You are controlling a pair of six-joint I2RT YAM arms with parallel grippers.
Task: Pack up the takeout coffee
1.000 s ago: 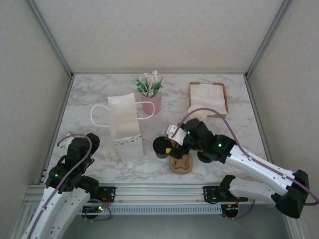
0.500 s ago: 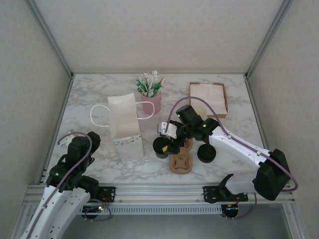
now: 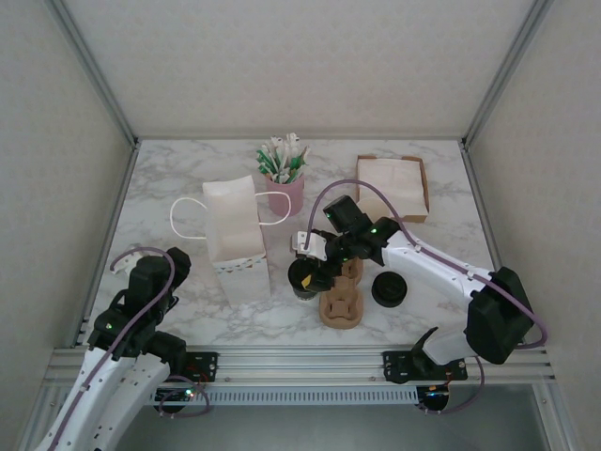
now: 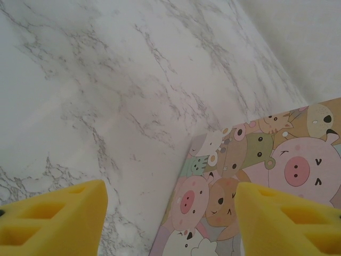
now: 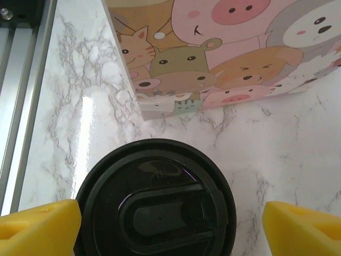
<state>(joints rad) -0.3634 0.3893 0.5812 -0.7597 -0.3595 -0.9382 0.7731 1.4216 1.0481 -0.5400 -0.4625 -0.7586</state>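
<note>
The takeout coffee [image 3: 302,276] is a cup with a round black lid [image 5: 154,200], standing just right of the white paper bag [image 3: 235,240]. My right gripper [image 3: 312,265] hangs over it, open. In the right wrist view its yellow fingertips [image 5: 37,226] flank the lid, the left one at the rim and the right one a gap away. My left gripper [image 4: 170,224] is open and empty, raised at the front left, facing the bag's cartoon-printed bottom band [image 4: 256,176].
A loose black lid [image 3: 390,289] lies right of the coffee, and a brown cup carrier [image 3: 341,306] sits in front. A pink cup of sachets [image 3: 285,178] and a napkin box [image 3: 392,186] stand at the back. The metal rail [image 5: 21,80] runs along the near edge.
The right arm swung its elbow back and left, keeping its gripper over the coffee and uncovering the loose lid. The left arm barely moved.
</note>
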